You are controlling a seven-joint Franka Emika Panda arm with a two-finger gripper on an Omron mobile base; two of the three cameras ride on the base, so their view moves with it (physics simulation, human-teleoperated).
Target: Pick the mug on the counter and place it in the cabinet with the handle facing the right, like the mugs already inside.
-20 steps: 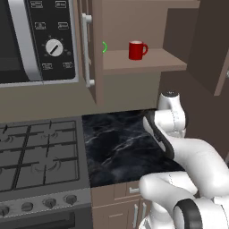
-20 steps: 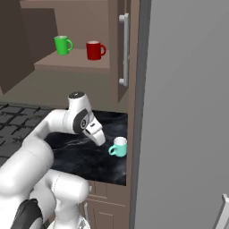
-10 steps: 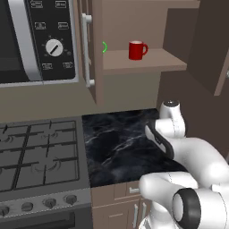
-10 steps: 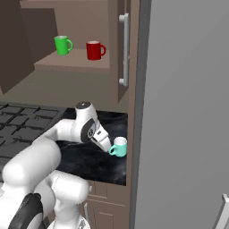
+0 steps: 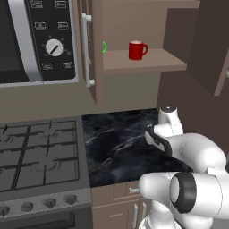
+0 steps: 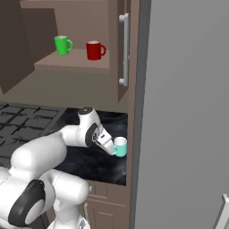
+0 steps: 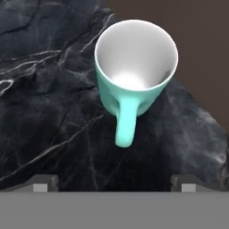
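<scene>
On the black marble table point(image 7: 53, 103), the teal mug point(image 7: 134, 76) is seen upright, its handle point(image 7: 125, 123) pointing to 6 o'clock in the hand view. The jaws are spread wide, with nothing held between the fingertips point(image 7: 44, 182).

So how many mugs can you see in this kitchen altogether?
3: a green mug and a red mug on the cabinet shelf, and a teal mug on the counter by the gripper.

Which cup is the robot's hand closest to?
The teal mug, standing upright on the black counter right at the gripper. The red mug and green mug sit up on the cabinet shelf.
</scene>
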